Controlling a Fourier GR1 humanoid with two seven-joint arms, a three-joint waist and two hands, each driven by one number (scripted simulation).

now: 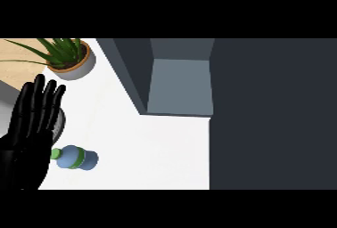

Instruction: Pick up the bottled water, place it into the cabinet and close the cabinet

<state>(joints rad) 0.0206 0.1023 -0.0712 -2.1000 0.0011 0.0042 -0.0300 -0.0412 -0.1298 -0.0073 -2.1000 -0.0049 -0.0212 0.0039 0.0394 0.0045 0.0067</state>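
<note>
Black fingers spread and straight, our left robot hand (30,129) shows at the view's left edge, and we see the blue bottled water (77,159) on the white desk (158,151) just beside it, apart from the open cabinet (179,84).

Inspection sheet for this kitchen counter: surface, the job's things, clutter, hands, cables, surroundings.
Surface: white counter, running up to the cabinet.
Job's things: bottled water on the counter, outside the cabinet, which stands open.
Clutter: potted plant at far left; grey round rim partly hidden by the hand.
Hands: left hand open, fingers up, resting at the left edge beside the bottle; right hand not in view.
Cables: nothing seen.
Surroundings: dark panel at right; wooden surface by the plant.
</note>
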